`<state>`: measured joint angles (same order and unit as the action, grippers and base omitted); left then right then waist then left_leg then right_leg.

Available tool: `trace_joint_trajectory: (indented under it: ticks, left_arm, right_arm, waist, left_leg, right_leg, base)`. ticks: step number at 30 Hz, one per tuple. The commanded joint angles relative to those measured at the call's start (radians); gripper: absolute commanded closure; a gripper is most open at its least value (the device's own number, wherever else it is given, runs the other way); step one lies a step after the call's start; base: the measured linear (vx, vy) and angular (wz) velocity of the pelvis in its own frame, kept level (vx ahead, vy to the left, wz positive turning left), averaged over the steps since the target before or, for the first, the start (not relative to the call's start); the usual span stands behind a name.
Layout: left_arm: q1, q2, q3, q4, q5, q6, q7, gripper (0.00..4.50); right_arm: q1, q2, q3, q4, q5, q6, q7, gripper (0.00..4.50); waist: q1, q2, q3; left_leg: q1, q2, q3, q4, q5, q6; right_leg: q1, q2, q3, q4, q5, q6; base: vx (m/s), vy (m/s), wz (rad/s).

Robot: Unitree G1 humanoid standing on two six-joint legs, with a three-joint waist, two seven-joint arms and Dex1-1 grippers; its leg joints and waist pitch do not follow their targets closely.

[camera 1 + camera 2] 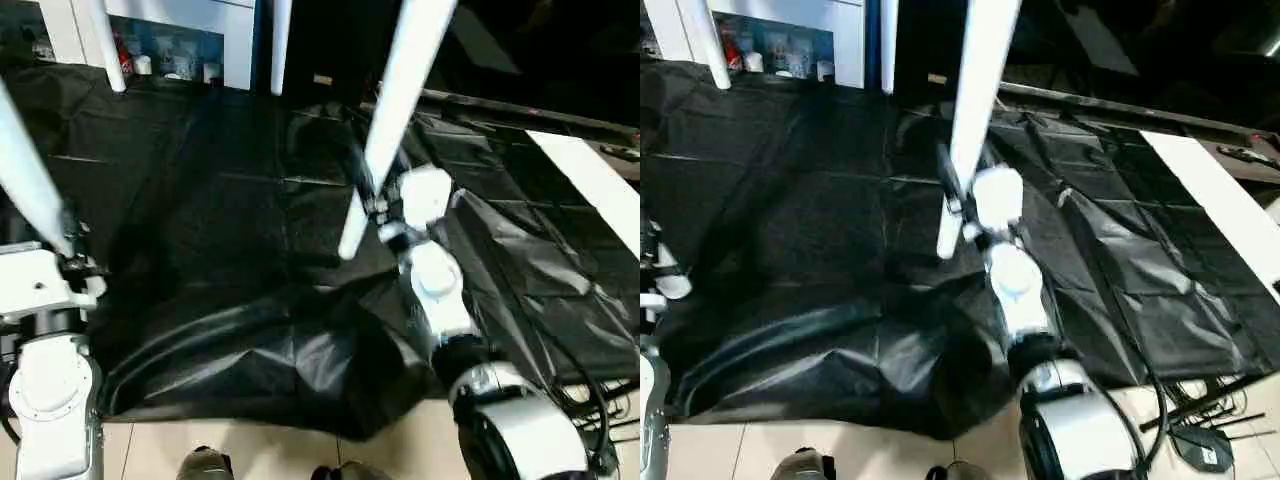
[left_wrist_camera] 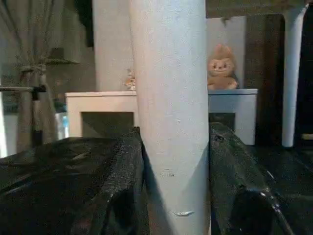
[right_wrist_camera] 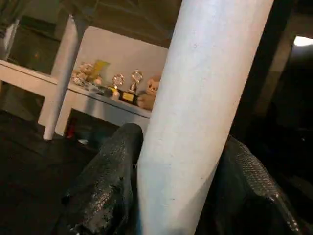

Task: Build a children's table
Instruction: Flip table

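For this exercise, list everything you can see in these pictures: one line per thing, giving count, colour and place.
Table legs: four, white; one in each gripper, two standing at the far edge of the sheet.
Tabletop: one, seen from beneath, above the legs.
Plastic sheet: one, black, spread over the floor.
White cabinet: one, behind the sheet, small toys and trophies on it.
White board: one, lying at the right.
Cables: black, on the tiled floor, right.
Left gripper: black fingers closed on a leg.
Right gripper: black fingers closed on a leg.
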<state>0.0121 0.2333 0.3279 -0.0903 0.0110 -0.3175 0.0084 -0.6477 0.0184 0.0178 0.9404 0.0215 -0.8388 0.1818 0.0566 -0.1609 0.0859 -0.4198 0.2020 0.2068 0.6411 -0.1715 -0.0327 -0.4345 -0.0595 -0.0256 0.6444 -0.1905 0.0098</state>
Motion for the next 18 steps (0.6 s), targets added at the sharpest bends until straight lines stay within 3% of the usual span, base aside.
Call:
trace_joint_trajectory:
  ticks: [1,3,5,6,7,8,9,11,12,13,14,15,16,17,18]
  left_arm:
    - [0.004,0.015,-0.076,-0.02,0.019,0.017,-0.07,2.89]
    - [0.007,0.038,-0.086,-0.027,-0.008,0.044,-0.113,2.89]
    - [0.01,0.042,-0.085,-0.028,-0.016,0.05,-0.12,2.89]
    - [0.018,0.046,-0.079,-0.033,-0.029,0.057,-0.13,2.89]
    - [0.027,0.053,-0.077,-0.037,-0.034,0.064,-0.136,2.89]
    - [0.038,0.059,-0.076,-0.044,-0.042,0.07,-0.146,2.89]
    - [0.051,0.065,-0.074,-0.054,-0.051,0.074,-0.155,2.89]
    - [0.065,0.07,-0.072,-0.064,-0.062,0.079,-0.166,2.9]
    - [0.073,0.073,-0.071,-0.07,-0.07,0.083,-0.172,2.9]
    - [0.092,0.082,-0.066,-0.077,-0.079,0.084,-0.182,2.9]
    - [0.106,0.088,-0.06,-0.079,-0.084,0.084,-0.188,2.9]
    - [0.113,0.091,-0.057,-0.08,-0.086,0.085,-0.191,2.9]
    - [0.127,0.1,-0.053,-0.083,-0.084,0.082,-0.198,2.9]
    - [0.127,0.1,-0.053,-0.083,-0.084,0.082,-0.198,2.9]
    - [0.127,0.1,-0.053,-0.083,-0.084,0.082,-0.198,2.9]
  right_arm:
    - [0.002,-0.039,0.056,-0.049,-0.089,-0.017,0.04,2.66]
    - [0.075,-0.048,0.039,-0.104,-0.061,0.013,0.037,2.66]
    - [0.094,-0.05,0.039,-0.124,-0.056,0.019,0.041,2.66]
    - [0.127,-0.056,0.045,-0.162,-0.053,0.027,0.053,2.66]
    - [0.151,-0.06,0.05,-0.191,-0.052,0.034,0.061,2.66]
    - [0.172,-0.064,0.054,-0.219,-0.047,0.046,0.069,2.66]
    - [0.192,-0.066,0.056,-0.246,-0.039,0.061,0.077,2.66]
    - [0.21,-0.068,0.058,-0.271,-0.031,0.078,0.082,2.66]
    - [0.222,-0.068,0.059,-0.286,-0.025,0.089,0.085,2.66]
    - [0.247,-0.068,0.062,-0.315,-0.013,0.113,0.093,2.66]
    - [0.266,-0.068,0.066,-0.333,-0.007,0.131,0.097,2.66]
    - [0.276,-0.068,0.067,-0.342,-0.005,0.14,0.1,2.66]
    - [0.297,-0.065,0.075,-0.359,0.003,0.172,0.111,2.66]
    - [0.297,-0.065,0.075,-0.359,0.003,0.172,0.111,2.66]
    - [0.297,-0.065,0.075,-0.359,0.003,0.172,0.111,2.66]
  waist:
    - [-0.006,0.041,-0.072]
    - [-0.004,0.047,-0.069]
    - [-0.004,0.045,-0.068]
    - [-0.003,0.062,-0.068]
    - [-0.005,0.056,-0.068]
    - [-0.006,0.062,-0.066]
    - [-0.007,0.061,-0.065]
    - [-0.012,0.058,-0.061]
    - [-0.018,0.06,-0.056]
    - [-0.025,0.076,-0.048]
    - [-0.022,0.087,-0.044]
    - [-0.006,0.08,-0.055]
    - [0.071,0.084,-0.046]
    - [0.087,0.077,-0.042]
    - [0.058,-0.022,-0.066]
  left_leg:
    - [0.065,0.033,-0.039,-0.095,-0.574,-0.105]
    - [0.07,0.032,-0.039,-0.094,-0.603,-0.105]
    - [0.075,0.032,-0.04,-0.093,-0.628,-0.109]
    - [0.073,0.032,-0.045,-0.098,-0.637,-0.115]
    - [0.071,0.033,-0.045,-0.099,-0.639,-0.116]
    - [0.068,0.034,-0.049,-0.106,-0.648,-0.121]
    - [0.07,0.034,-0.049,-0.108,-0.661,-0.122]
    - [0.072,0.032,-0.051,-0.104,-0.693,-0.123]
    - [0.076,0.033,-0.055,-0.105,-0.722,-0.128]
    - [0.083,0.035,-0.057,-0.117,-0.789,-0.14]
    - [0.052,0.049,-0.044,-0.166,-0.849,-0.147]
    - [0.007,0.061,-0.032,-0.203,-0.847,-0.142]
    - [-0.064,0.058,0.036,-0.266,-0.883,-0.147]
    - [-0.058,0.055,0.068,-0.267,-0.848,-0.143]
    - [0.062,0.039,0.023,-0.04,-0.569,-0.142]
  right_leg:
    - [0.0,-0.059,0.024,-0.101,-0.437,-0.088]
    - [-0.007,-0.058,0.023,-0.107,-0.473,-0.083]
    - [-0.01,-0.057,0.019,-0.11,-0.494,-0.079]
    - [-0.005,-0.058,0.017,-0.11,-0.496,-0.078]
    - [-0.003,-0.057,0.015,-0.112,-0.491,-0.076]
    - [0.003,-0.057,0.009,-0.11,-0.48,-0.079]
    - [0.002,-0.055,0.006,-0.112,-0.488,-0.078]
    - [0.001,-0.059,0.0,-0.122,-0.557,-0.069]
    - [0.003,-0.06,-0.01,-0.132,-0.616,-0.06]
    - [0.006,-0.046,-0.039,-0.139,-0.652,-0.054]
    - [0.044,-0.02,-0.074,-0.093,-0.592,-0.072]
    - [0.102,-0.016,-0.069,0.015,-0.459,-0.089]
    - [0.129,0.008,-0.078,0.143,-0.308,-0.083]
    - [0.116,0.011,-0.05,0.165,-0.362,-0.07]
    - [-0.002,-0.094,0.046,-0.028,-0.894,0.045]
  base:
    - [0.0,0.0,0.0]
    - [0.0,0.0,0.0]
    - [0.0,0.0,0.0]
    - [0.0,0.0,0.0]
    - [0.0,0.0,0.0]
    - [0.0,0.0,0.0]
    - [0.0,0.0,0.0]
    - [0.0,0.0,0.0]
    - [0.0,0.0,0.0]
    - [0.0,0.0,0.0]
    - [0.0,0.0,0.0]
    - [-0.093,0.007,-0.04]
    - [-0.093,0.007,-0.04]
    - [-0.075,-0.028,0.07]
    - [0.079,-0.127,0.02]
